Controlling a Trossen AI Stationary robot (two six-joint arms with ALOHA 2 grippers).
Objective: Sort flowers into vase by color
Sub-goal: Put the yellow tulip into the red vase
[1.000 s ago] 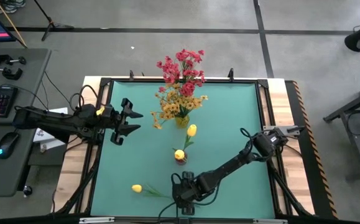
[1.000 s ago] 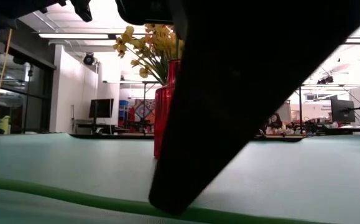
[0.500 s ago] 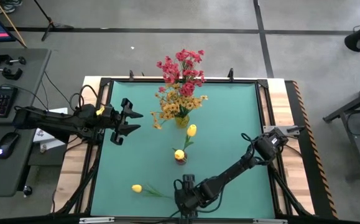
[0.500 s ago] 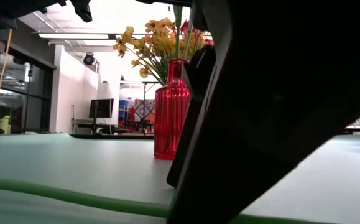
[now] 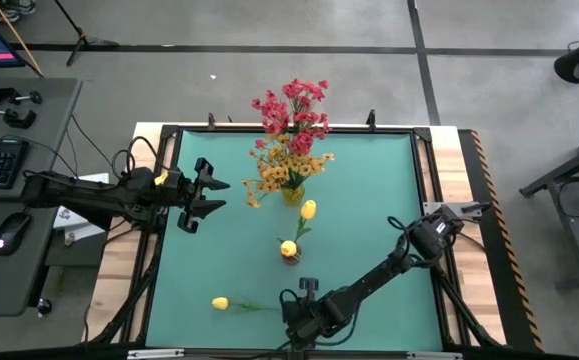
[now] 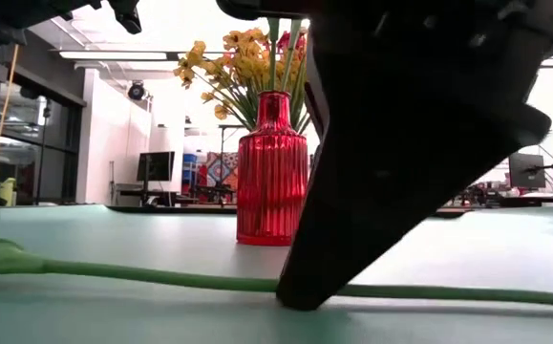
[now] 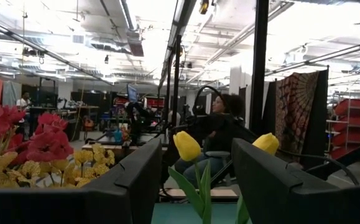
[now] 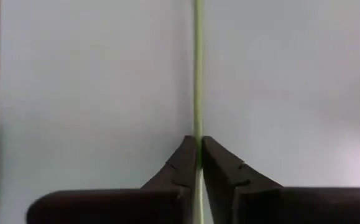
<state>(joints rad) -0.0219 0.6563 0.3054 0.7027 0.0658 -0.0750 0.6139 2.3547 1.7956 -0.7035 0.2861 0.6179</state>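
Near the table's front edge, the right gripper (image 5: pixel 291 322) pinches the stem of a lying tulip (image 5: pixel 220 302), fingers (image 8: pixel 186 165) pressed together on it. Pink and orange bunches already stand in the far vase (image 5: pixel 292 195); one or two tulips, hard to separate from above, rise from the red vase (image 6: pixel 271 167). This looks like the last flower. Open mat (image 5: pixel 369 190) lies around the vases. The left gripper (image 5: pixel 201 195) waits spread at the left side.

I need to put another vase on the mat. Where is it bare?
Bare: the right half, between the red vase and the right rim, and the left strip below the left gripper. Crowded: the middle column and near edge, where the right gripper pinches the tulip stem.
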